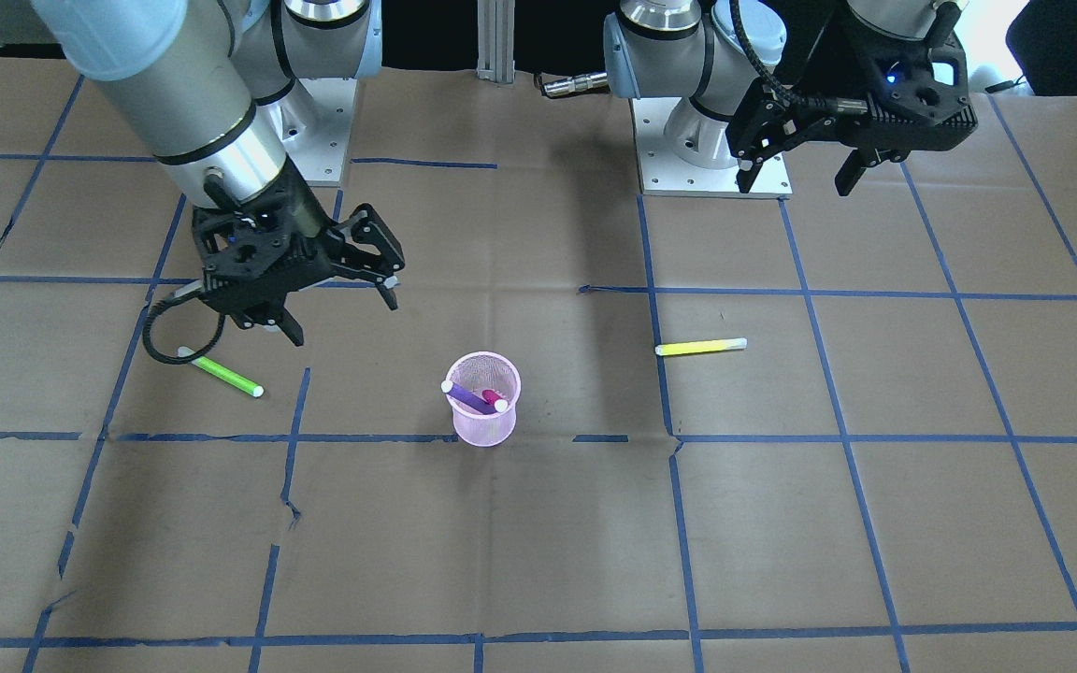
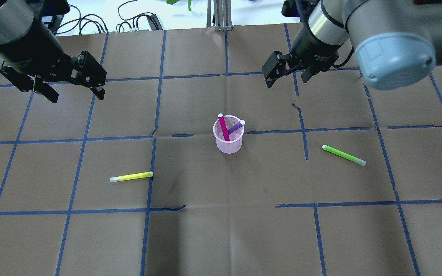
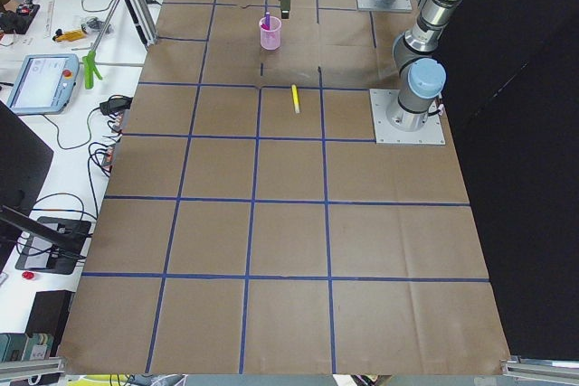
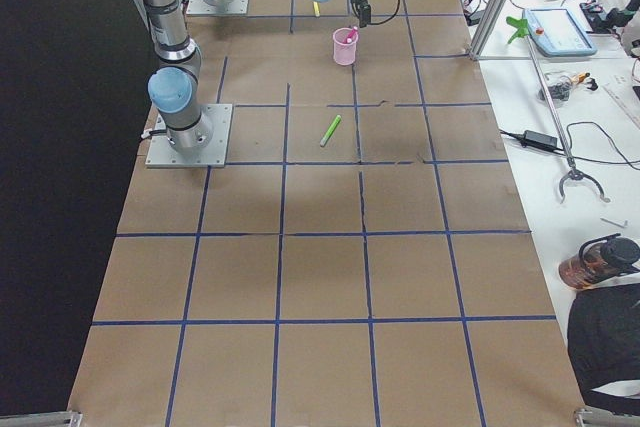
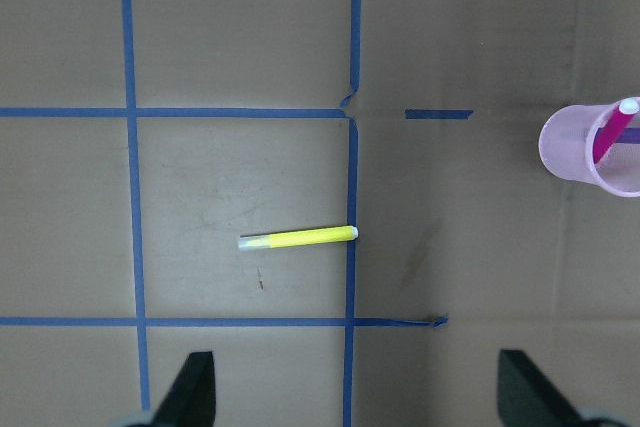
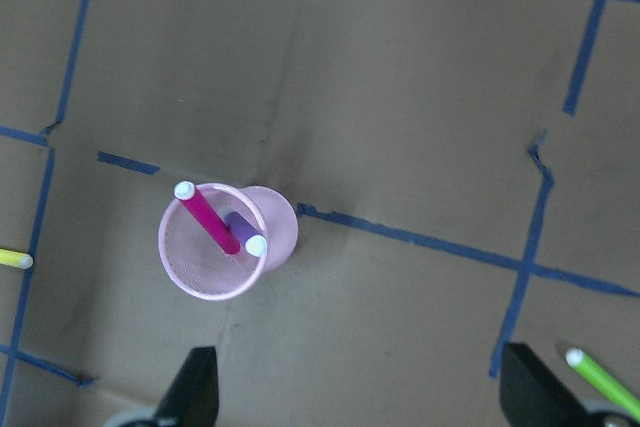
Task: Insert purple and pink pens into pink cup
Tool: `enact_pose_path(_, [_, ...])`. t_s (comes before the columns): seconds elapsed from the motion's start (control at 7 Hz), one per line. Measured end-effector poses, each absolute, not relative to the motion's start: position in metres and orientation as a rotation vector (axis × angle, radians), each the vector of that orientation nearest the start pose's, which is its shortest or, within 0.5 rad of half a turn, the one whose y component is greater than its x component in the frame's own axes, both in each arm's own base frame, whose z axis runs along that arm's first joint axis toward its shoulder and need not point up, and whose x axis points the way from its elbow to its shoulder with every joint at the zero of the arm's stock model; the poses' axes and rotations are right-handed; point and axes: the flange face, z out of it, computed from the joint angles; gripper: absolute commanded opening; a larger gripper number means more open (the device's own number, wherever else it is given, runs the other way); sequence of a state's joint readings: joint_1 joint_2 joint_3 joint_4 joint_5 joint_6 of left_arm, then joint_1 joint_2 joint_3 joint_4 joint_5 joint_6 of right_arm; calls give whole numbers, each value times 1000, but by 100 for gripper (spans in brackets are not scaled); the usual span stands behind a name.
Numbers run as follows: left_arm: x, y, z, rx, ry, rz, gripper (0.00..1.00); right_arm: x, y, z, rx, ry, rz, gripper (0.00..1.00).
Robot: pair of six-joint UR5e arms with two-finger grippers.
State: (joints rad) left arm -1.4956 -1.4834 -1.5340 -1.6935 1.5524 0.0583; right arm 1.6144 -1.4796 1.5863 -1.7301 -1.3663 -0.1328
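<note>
The pink mesh cup point(image 2: 229, 145) stands upright at the table's middle. A pink pen point(image 2: 223, 128) and a purple pen point(image 2: 237, 126) stand leaning inside it, white caps up. The cup also shows in the front view point(image 1: 485, 422) and in both wrist views point(image 5: 585, 152) point(image 6: 272, 239). My left gripper point(image 2: 77, 97) is open and empty, raised over the table far to the cup's left. My right gripper point(image 2: 287, 81) is open and empty, raised behind and to the right of the cup.
A yellow pen point(image 2: 131, 176) lies on the paper in front and to the left of the cup. A green pen point(image 2: 344, 155) lies to the cup's right. Brown paper with blue tape lines point(image 2: 155, 107) covers the table.
</note>
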Motion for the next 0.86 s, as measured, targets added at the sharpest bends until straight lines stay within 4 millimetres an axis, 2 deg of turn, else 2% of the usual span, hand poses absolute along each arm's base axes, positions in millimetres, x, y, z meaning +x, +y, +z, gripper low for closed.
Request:
enact_pose_path(0.43, [-101, -461, 535, -25, 3160, -4, 98, 151, -510, 490, 41, 3070, 231, 98])
enact_pose_path(0.57, [-101, -461, 535, -24, 3160, -4, 98, 142, -505, 497, 101, 3080, 276, 96])
enact_pose_path(0.86, [-102, -460, 535, -24, 3160, -5, 98, 117, -498, 512, 184, 3069, 261, 98])
